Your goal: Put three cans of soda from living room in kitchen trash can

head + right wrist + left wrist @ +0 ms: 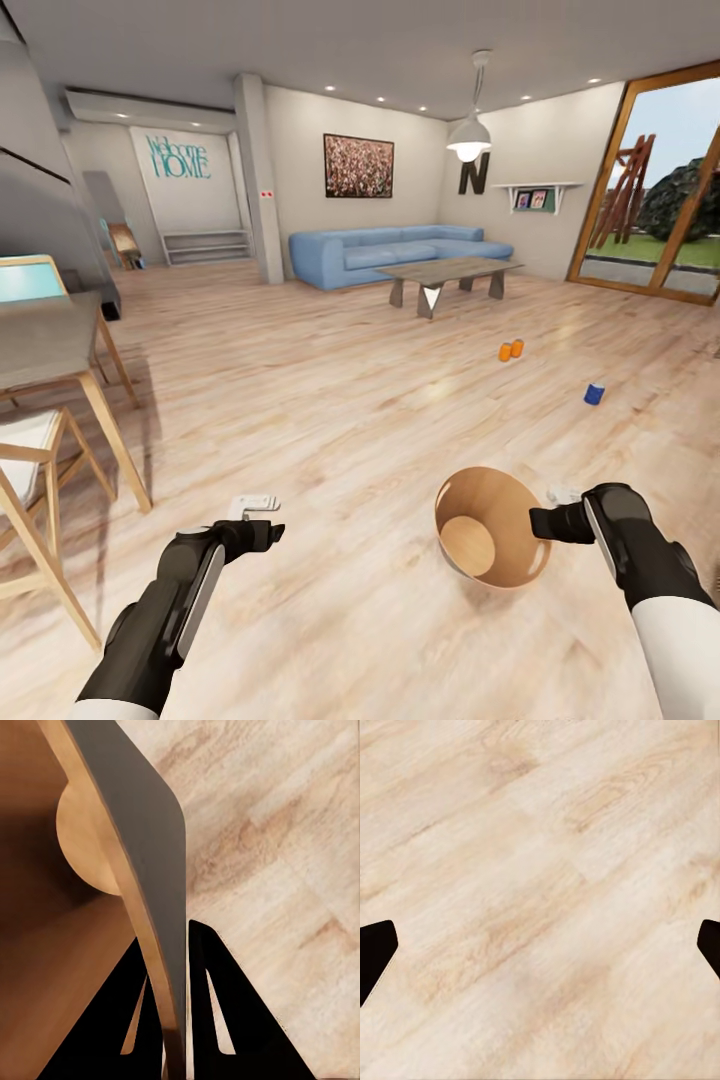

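Right tool (545, 523) clamped on the rim of the tash can (480, 510), bin empty; left tool (262, 515) spread wide over bare floor (540, 900). Two orange cans (511, 350) at 12 o'clock of the bin, blue can (594, 394) at 1, all on the floor. None binned yet; by my reckoning the whole job remains.

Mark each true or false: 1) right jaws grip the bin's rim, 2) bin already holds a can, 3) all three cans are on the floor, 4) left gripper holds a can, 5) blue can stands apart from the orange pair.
1) True: the right gripper has its jaws shut on the bin wall.
2) False: the bin is empty.
3) True: orange cans and blue can sit on the floor.
4) False: the left gripper is open over bare floor.
5) True.
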